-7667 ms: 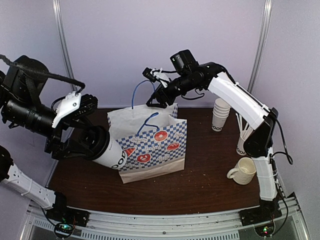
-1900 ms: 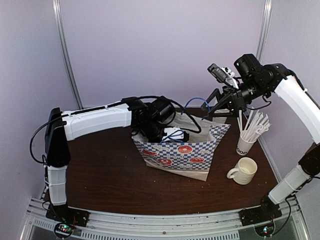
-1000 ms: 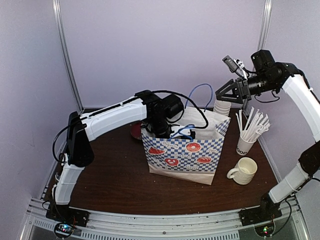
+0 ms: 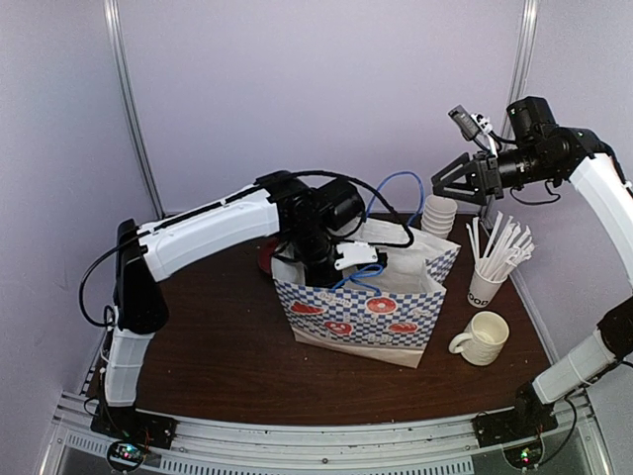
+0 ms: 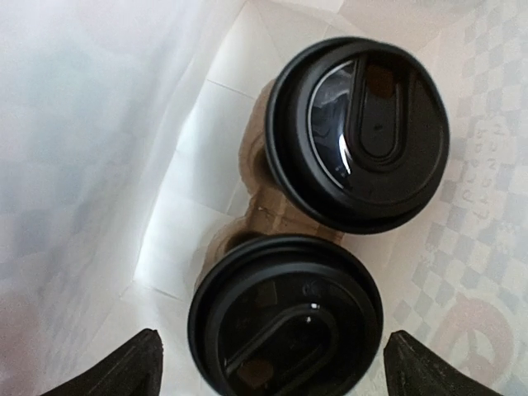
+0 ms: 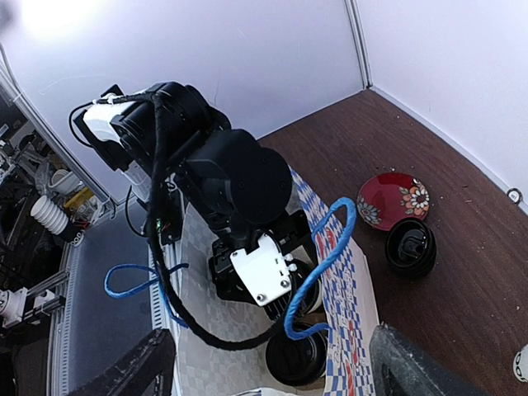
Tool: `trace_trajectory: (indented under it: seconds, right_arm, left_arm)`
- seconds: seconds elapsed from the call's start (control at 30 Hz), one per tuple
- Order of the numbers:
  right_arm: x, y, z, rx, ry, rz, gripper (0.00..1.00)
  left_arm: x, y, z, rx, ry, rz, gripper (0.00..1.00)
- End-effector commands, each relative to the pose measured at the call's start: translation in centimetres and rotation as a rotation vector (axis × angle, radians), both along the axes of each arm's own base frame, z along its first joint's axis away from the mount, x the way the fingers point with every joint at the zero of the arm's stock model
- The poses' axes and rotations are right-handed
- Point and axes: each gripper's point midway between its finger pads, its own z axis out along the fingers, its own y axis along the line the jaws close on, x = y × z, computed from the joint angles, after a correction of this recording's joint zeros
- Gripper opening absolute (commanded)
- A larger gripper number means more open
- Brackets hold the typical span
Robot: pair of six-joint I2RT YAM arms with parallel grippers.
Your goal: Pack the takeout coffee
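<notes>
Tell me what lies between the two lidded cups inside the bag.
In the left wrist view, a strip of the brown pulp carrier shows between the upper lid and the lower lid; nothing else lies there.

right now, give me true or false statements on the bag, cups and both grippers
Two cups with black plastic dome lids sit in the brown pulp carrier inside the blue-and-white checkered paper bag. True.
The left gripper is shut on a lid. False: it is open above the cups.
The right gripper grips the bag. False: it is open, off the bag.
The cream ceramic mug stands on the table outside the bag. True.
The red patterned bowl lies inside the bag. False: it sits on the table.
</notes>
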Motion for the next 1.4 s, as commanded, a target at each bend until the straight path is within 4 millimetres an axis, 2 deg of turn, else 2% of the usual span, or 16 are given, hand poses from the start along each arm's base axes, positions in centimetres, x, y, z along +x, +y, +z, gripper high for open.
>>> trace_trajectory:
  seconds: [0.0,0.23,0.47,0.7,0.8,0.93,1.07,1.17,1.3,1.37]
  right_arm:
    - [-0.5,-0.4,0.6,0.005,-0.028,-0.012,0.85]
    - [-0.1,-0.3,0.2,0.006,-0.019,-0.021,0.85]
    - [3.4,-1.0,-1.6,-0.066,-0.007,-0.163,0.82]
    - [5.0,0.5,-2.9,-0.058,0.062,-0.12,0.8]
    - [5.9,0.8,-3.7,-0.077,0.083,-0.123,0.78]
    - [6.8,1.2,-4.3,-0.084,0.098,-0.127,0.72]
    - [6.9,2.0,-4.3,-0.077,0.106,-0.107,0.62]
    - [6.9,2.9,-4.0,-0.075,0.103,-0.089,0.5]
    - [6.9,4.2,-4.2,-0.096,0.1,-0.072,0.12]
    - [6.7,4.8,-4.2,-0.113,0.094,-0.058,0.0]
  left_arm:
    - [-0.8,0.8,3.9,-0.062,-0.024,0.003,0.98]
    - [-1.7,0.9,8.3,-0.16,-0.044,-0.011,0.96]
    - [-2.0,0.7,13.8,-0.321,-0.11,-0.015,0.92]
    - [-2.0,-1.0,19.1,-0.621,-0.167,0.029,0.91]
    - [-1.6,-0.5,20.9,-0.692,-0.233,0.056,0.91]
    - [-1.1,1.3,23.1,-0.758,-0.326,0.108,0.91]
    - [-0.9,4.1,25.6,-0.828,-0.425,0.184,0.93]
    - [-0.9,6.2,26.5,-0.851,-0.49,0.237,0.96]
    - [-0.5,8.8,25.9,-0.8,-0.555,0.303,0.97]
    - [-0.1,9.9,25.4,-0.774,-0.584,0.341,0.97]
